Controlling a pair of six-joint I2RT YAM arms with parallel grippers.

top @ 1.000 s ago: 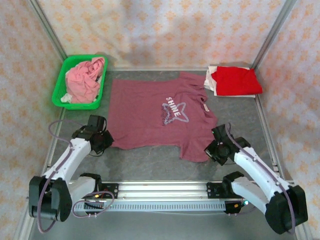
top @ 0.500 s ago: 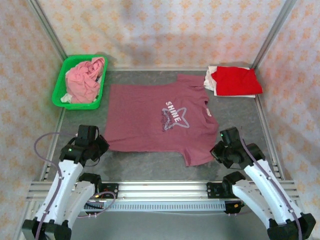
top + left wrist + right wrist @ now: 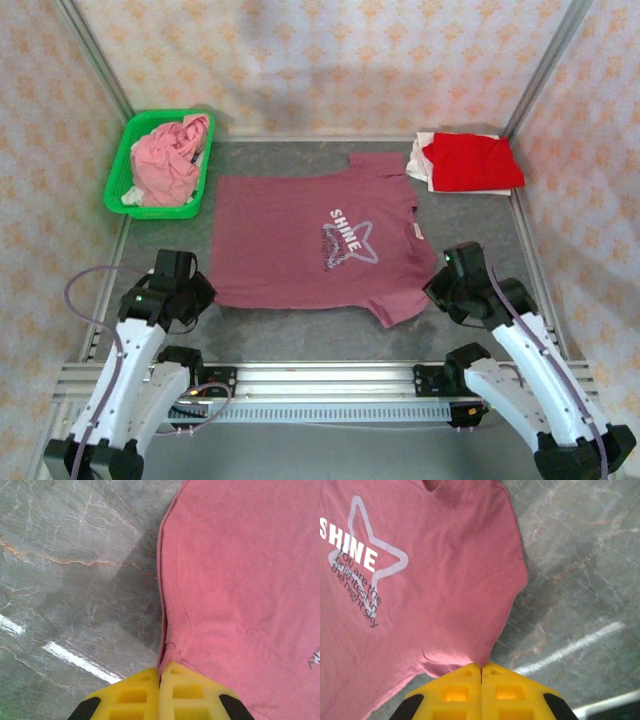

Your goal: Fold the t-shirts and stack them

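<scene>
Both jaws shut on near edge | left gripper [image 3: 160, 674] at hem corner, right gripper [image 3: 481, 667] at sleeve end | maroon t-shirt [image 3: 300, 240] spreads away, long axis left-right

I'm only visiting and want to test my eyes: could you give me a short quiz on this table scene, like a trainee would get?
1. True or false: the maroon t-shirt lies inside the green basket.
2. Which shirt lies folded on top at the far right corner? A. a red one B. a pink one C. a blue one
3. What do the left gripper and the right gripper each pinch?

Key
1. False: it lies spread flat on the table.
2. A, the red shirt.
3. An edge of the maroon t-shirt, with the jaws shut on the cloth.
</scene>
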